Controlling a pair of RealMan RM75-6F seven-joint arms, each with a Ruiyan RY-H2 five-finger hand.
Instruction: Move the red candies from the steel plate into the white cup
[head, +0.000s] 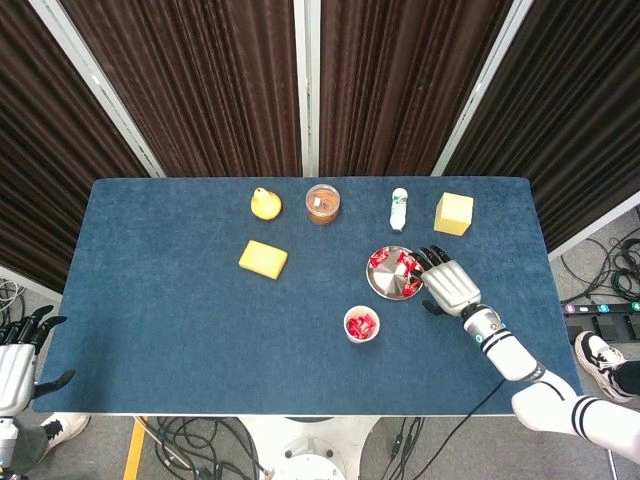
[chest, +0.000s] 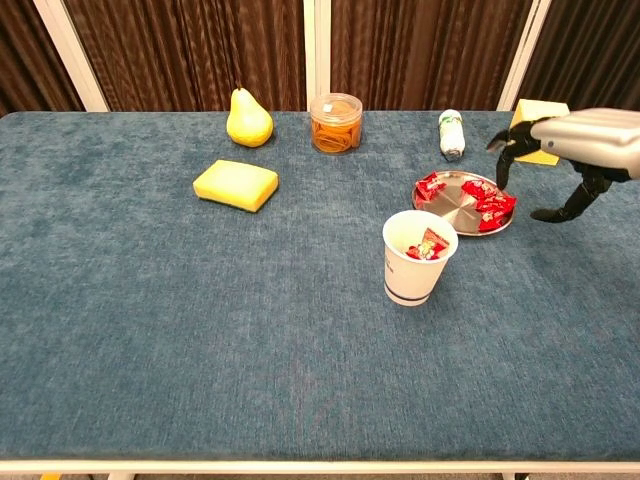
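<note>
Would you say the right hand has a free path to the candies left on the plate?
Probably yes: the right hand hovers open just beside the plate, and nothing stands between it and the candies there.

Steel plate (chest: 455, 200): we log a small, round, shiny dish lying flat on the blue worktop (chest: 200, 320), right of centre.

Red candies (chest: 493, 208): wrapped pieces in glossy red foil with pale markings. We find several on the plate, one at its left edge and a cluster along its right rim; the middle of the dish shows bare metal. More pieces sit inside the cup.

White cup (chest: 418, 259): we note a paper cup with a thin dark band near its base, standing upright, open at the top, just in front of the plate and apart from it.
</note>
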